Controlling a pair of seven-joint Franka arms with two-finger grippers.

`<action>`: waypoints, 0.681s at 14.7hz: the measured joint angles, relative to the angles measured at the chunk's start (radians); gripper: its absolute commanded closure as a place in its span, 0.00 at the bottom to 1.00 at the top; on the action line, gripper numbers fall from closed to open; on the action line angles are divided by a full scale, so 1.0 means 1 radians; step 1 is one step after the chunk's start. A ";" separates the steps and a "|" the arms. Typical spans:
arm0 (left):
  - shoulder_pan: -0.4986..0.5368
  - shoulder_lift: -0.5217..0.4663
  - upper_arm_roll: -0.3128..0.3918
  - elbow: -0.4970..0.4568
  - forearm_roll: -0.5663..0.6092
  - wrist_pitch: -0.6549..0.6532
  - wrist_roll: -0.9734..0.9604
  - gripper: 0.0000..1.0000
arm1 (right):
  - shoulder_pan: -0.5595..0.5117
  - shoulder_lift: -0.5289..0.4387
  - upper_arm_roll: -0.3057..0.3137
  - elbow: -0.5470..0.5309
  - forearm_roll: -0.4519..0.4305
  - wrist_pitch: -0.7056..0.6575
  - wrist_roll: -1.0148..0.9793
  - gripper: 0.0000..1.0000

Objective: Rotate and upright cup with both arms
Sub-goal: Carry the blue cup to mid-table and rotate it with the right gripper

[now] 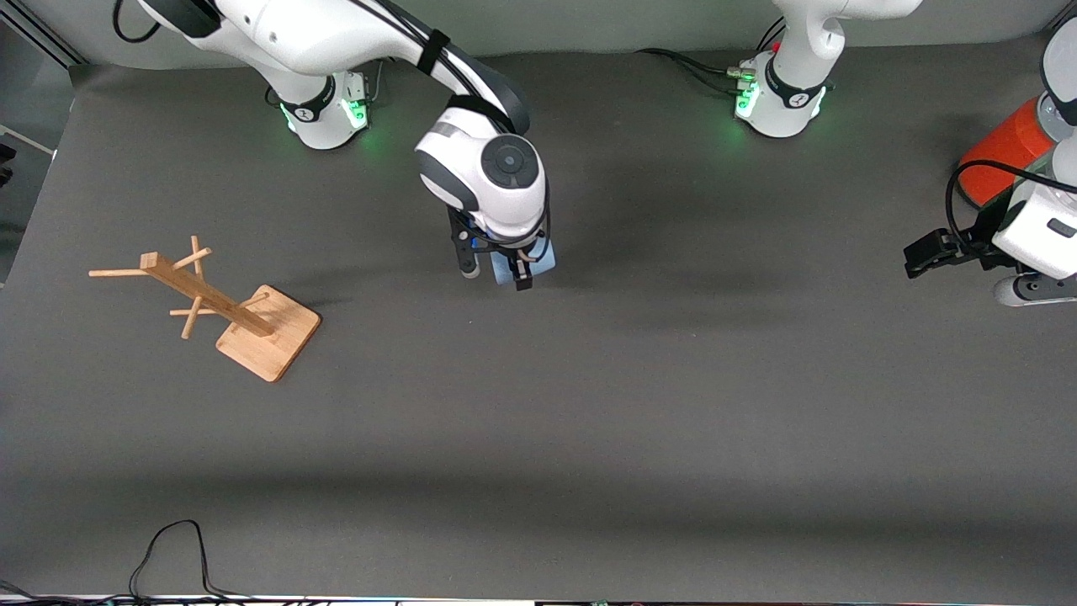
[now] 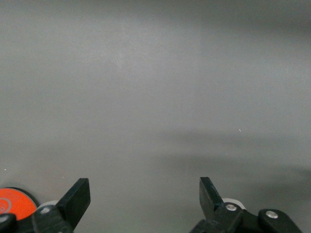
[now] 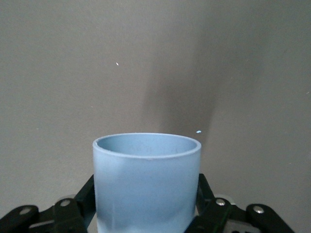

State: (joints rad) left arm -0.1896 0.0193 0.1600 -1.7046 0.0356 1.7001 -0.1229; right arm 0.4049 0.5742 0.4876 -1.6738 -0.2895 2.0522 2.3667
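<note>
A: So where is the small light-blue matte tumbler (image 3: pixel 146 182)?

B: Clamped between the fingers of the right gripper (image 1: pixel 498 273), over the middle of the dark grey table (image 1: pixel 589 421). From the front the white wrist hides most of it; only a blue sliver shows.

A: And the left gripper (image 1: pixel 925 252)?

B: Jaws spread wide, holding nothing, waiting over the left arm's end of the table. Its arm is cut off by the frame edge.

A: Anything else?

B: An orange can (image 1: pixel 1005 156), partly hidden by that arm, and a wooden peg stand (image 1: pixel 244 316) toward the right arm's end.
</note>
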 measured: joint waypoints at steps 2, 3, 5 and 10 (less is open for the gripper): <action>0.000 0.005 0.000 0.000 0.000 0.000 0.000 0.00 | 0.028 0.038 0.001 0.000 -0.019 0.038 0.047 0.32; 0.000 0.007 0.000 0.000 0.000 0.001 0.000 0.00 | 0.045 0.056 0.001 0.001 -0.038 0.055 0.085 0.32; 0.000 0.009 0.000 0.000 0.000 0.001 0.000 0.00 | 0.066 0.093 0.001 0.000 -0.097 0.068 0.181 0.31; 0.000 0.009 0.001 0.000 0.000 0.000 0.000 0.00 | 0.082 0.177 0.001 0.003 -0.149 0.121 0.263 0.08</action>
State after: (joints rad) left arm -0.1896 0.0282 0.1606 -1.7044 0.0356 1.7004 -0.1228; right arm 0.4867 0.7516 0.4887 -1.6708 -0.4382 2.1733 2.6293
